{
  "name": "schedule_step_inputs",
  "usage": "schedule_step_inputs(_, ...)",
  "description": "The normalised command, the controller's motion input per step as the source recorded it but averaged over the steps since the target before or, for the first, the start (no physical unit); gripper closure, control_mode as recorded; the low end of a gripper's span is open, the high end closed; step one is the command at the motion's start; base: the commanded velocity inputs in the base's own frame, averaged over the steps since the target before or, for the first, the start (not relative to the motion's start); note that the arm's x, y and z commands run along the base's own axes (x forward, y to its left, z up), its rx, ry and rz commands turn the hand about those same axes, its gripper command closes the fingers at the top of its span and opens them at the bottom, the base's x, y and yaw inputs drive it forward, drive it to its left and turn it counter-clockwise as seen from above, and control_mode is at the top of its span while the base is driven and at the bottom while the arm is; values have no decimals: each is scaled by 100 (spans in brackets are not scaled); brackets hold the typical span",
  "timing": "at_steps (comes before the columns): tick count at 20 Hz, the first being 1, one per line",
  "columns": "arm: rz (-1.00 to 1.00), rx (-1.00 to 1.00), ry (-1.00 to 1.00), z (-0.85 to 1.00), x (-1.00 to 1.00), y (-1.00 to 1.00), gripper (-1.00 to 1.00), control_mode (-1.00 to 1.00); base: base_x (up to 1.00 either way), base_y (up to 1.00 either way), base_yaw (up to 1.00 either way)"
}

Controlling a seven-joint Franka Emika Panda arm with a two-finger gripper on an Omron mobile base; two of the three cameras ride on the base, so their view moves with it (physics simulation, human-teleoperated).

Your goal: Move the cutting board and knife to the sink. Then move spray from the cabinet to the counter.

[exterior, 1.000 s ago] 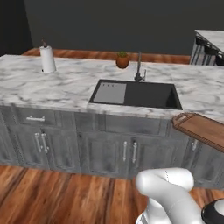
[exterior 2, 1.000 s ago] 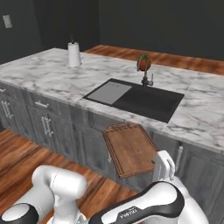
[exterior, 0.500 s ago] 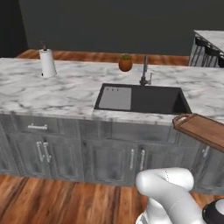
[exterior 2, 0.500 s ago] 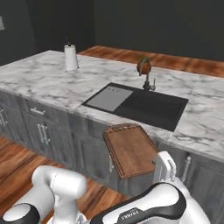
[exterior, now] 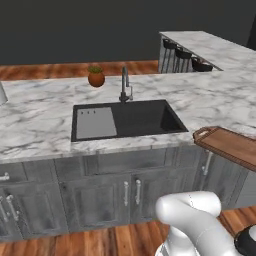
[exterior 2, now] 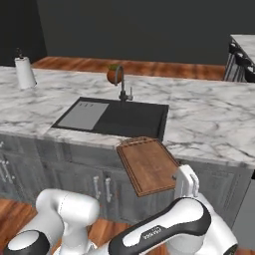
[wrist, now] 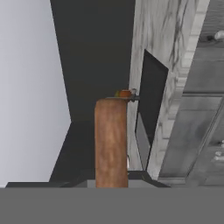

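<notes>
The cutting board (exterior 2: 149,167) is off the surface (exterior 2: 209,124) and held in the air, level, in front of the cabinet drawers and just short of the front edge of the marble. You have it in the claw (wrist: 111,181), whose fingers are closed nearly all the way onto the near end of the board; in the hand view the board (wrist: 111,142) runs straight away from the fingertips as a long brown strip.

What matters for your next move is the line from board to basin. The sink (exterior 2: 114,117) lies ahead of the board and a little to the left, beyond the marble lip, with the faucet (exterior 2: 122,84) and a small round potted plant (exterior 2: 113,74) behind it. The board's long axis points toward the surface, handle end (exterior: 202,134) leading, so I judge you need to carry it forward and left over the rim before lowering. The knife I cannot make out.
</notes>
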Motion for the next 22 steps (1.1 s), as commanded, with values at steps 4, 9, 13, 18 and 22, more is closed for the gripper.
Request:
schedule_step_inputs(4,0,0,0,0,0,0,100,100,43,39,-36)
schedule_step_inputs(9,0,0,0,0,0,0,100,100,48,31,-15)
schedule_step_inputs(13,0,0,0,0,0,0,100,100,53,9,-4)
schedule_step_inputs(18,0,0,0,0,0,0,100,100,53,-3,6)
schedule_step_inputs(22,0,0,0,0,0,0,100,100,48,-9,19)
